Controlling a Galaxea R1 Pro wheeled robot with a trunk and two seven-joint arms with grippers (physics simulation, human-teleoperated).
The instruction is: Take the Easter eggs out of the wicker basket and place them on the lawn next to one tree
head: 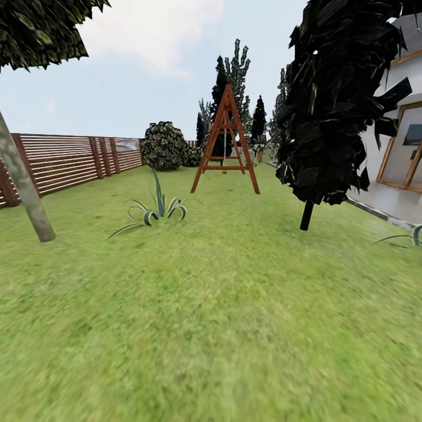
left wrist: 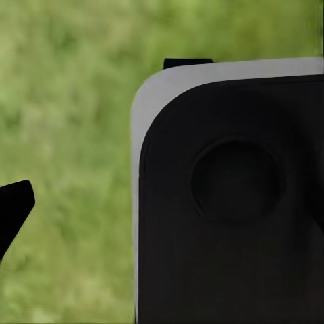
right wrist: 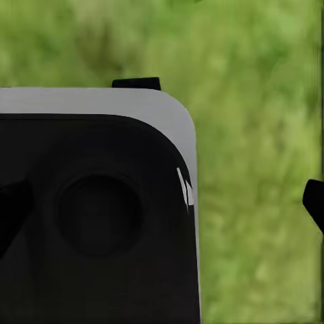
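Your jaws are sitting beside dark housings in both wrist views, and you can tell that they are spread. Ahead, the lawn (head: 223, 328) is stretching away, with the tree (head: 23, 181) trunk leaning at far left beside the fence (head: 70, 158).

The tree (head: 26, 193) is cut off by the frame edge, its crown only partly seen; the lawn (left wrist: 67, 135) blurs behind the wrists.
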